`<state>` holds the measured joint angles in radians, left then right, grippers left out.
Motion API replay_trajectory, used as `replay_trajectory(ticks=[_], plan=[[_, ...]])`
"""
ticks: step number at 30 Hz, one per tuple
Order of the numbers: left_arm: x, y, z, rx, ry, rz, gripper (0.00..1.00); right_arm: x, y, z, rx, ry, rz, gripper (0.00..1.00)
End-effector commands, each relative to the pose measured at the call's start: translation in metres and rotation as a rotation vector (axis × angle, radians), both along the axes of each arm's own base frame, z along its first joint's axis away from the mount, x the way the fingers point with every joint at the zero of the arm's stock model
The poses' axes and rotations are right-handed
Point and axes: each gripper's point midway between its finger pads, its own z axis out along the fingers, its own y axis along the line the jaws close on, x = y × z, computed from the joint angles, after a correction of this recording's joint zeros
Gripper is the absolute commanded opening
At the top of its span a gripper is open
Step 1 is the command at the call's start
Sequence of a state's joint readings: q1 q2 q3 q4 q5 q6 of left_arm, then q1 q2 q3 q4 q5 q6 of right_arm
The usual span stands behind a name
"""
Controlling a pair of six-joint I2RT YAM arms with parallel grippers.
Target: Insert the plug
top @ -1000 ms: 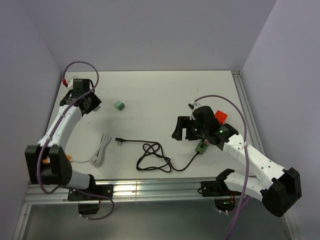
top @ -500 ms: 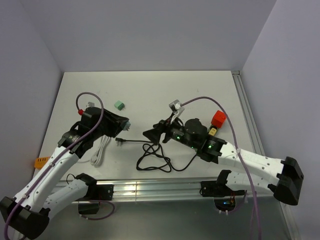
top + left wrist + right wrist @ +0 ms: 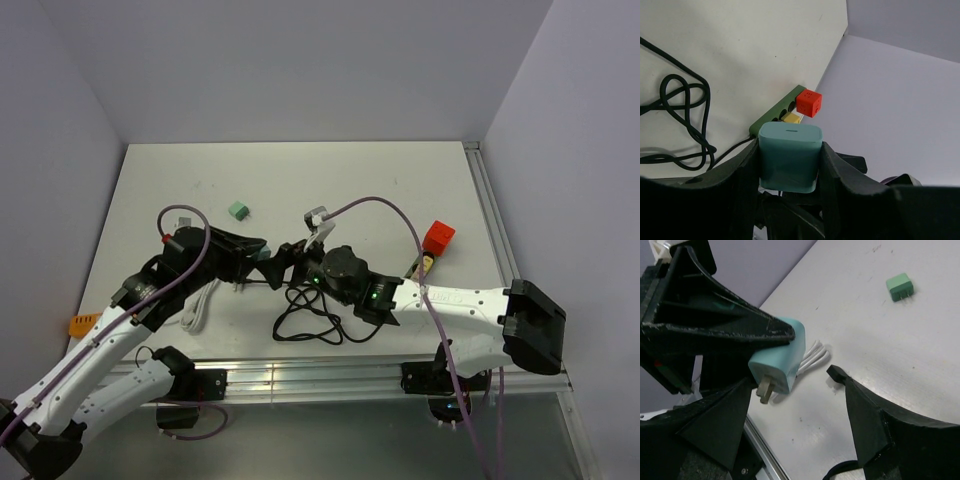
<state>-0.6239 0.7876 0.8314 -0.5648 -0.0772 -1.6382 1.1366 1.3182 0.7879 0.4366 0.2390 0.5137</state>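
My left gripper (image 3: pixel 258 256) is shut on a teal plug (image 3: pixel 789 156), held above the table with its flat face toward the right side. In the right wrist view the teal plug (image 3: pixel 780 359) shows its metal prongs (image 3: pixel 765 388) pointing down and forward. My right gripper (image 3: pixel 289 261) is open and empty, directly facing the left gripper with the plug just ahead of its fingers (image 3: pixel 866 417). The green power strip (image 3: pixel 778 114) lies at the right, with a red cube plug (image 3: pixel 438 237) and a yellow plug (image 3: pixel 427 262) in it; my right arm hides most of it from above.
A tangled black cable (image 3: pixel 309 316) lies at front centre under my right arm. A coiled white cable (image 3: pixel 201 302) lies under my left arm. A small green plug (image 3: pixel 238 210) sits at back left. An orange piece (image 3: pixel 85 322) is at the left edge.
My left gripper swung from the back left corner to the middle, now with the teal plug in it. My right gripper moved left from the power strip to face it.
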Motion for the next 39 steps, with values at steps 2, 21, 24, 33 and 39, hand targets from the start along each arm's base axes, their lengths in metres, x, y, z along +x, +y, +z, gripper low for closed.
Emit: replay_trajectory(ticks=[2, 21, 24, 33, 39], plan=[[0.004, -0.005, 0.003, -0.038, 0.011, 0.027, 0.0, 0.011, 0.01, 0.053, 0.13, -0.08, -0.049, 0.81], [-0.016, -0.022, 0.043, 0.194, -0.52, -0.333, 0.99, -0.006, -0.033, 0.021, 0.078, -0.104, 0.103, 0.0], [-0.022, -0.025, 0.044, 0.218, -0.526, -0.386, 0.97, -0.021, -0.052, 0.026, 0.072, -0.222, 0.183, 0.0], [-0.049, -0.059, 0.059, 0.138, -0.486, -0.66, 0.8, -0.052, -0.07, 0.05, 0.115, -0.409, 0.345, 0.0], [-0.065, -0.071, 0.064, 0.03, -0.385, -0.744, 0.8, -0.057, -0.082, 0.058, 0.097, -0.46, 0.335, 0.0]])
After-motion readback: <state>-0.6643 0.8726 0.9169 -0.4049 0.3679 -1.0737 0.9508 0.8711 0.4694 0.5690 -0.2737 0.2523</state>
